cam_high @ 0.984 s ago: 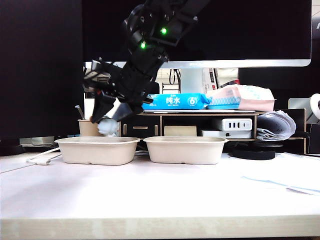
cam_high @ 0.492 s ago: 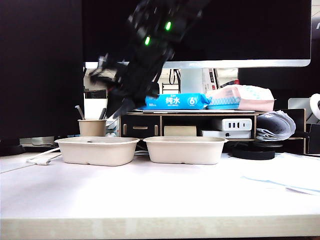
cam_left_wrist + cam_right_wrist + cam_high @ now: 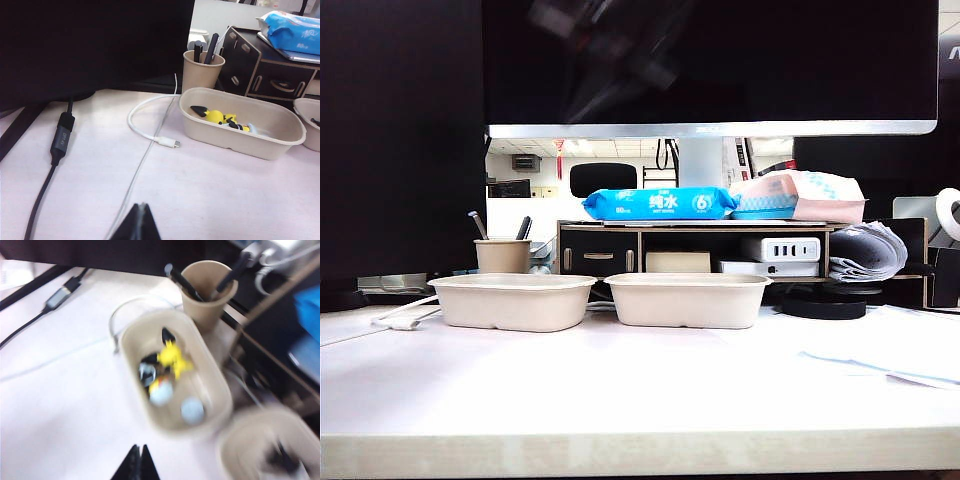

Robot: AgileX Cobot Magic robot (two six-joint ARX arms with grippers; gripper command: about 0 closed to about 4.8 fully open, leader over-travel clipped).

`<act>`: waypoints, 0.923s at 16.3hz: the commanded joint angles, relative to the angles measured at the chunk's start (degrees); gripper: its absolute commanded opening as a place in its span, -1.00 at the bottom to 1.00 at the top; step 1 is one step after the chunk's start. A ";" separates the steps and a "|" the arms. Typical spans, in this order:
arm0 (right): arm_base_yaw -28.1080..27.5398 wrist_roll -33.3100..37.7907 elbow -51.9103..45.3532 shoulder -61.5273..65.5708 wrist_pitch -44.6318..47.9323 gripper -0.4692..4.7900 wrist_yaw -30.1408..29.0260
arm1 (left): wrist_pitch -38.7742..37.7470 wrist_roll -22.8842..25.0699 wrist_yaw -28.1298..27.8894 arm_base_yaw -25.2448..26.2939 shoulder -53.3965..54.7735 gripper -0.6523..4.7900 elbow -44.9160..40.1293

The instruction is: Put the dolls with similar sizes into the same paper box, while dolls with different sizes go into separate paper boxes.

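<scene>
Left gripper (image 3: 140,222) hanging low over table (image 3: 225,200), jaws together, empty. Yellow doll (image 3: 220,118) and pale-blue doll (image 3: 192,410) lying in left paper box (image 3: 513,300). Black doll (image 3: 287,459) lying in right paper box (image 3: 687,298). Right gripper (image 3: 137,464) blurring high above left box, jaws together, empty.

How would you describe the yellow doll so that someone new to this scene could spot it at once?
Start at the beige paper pen cup beside the dark wooden shelf unit. Just in front of it sits a shallow beige pulp-paper tray, and the yellow doll lies inside. It alone is bright yellow with black-tipped ears; the figure beside it is pale blue and white.
</scene>
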 commanded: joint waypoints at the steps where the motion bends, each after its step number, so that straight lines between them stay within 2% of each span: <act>1: -0.07 1.25 -21.03 -19.54 11.06 -0.85 4.57 | 0.57 0.00 0.07 0.13 0.00 -0.78 0.04; 3: -0.07 6.27 -36.02 -34.01 21.42 -0.85 7.96 | 0.57 0.00 0.09 0.13 0.00 -0.78 0.04; 6: -0.07 6.47 -48.68 -48.94 28.57 -0.85 15.19 | 0.57 0.00 0.07 0.11 0.00 -0.78 0.04; 10: -0.04 6.67 -51.21 -56.04 23.34 -0.84 15.56 | 0.57 0.00 0.07 0.11 0.00 -0.78 0.04; 15: -0.02 6.67 -51.21 -56.76 22.75 -0.84 15.58 | 0.57 0.00 0.07 0.09 0.00 -0.78 0.04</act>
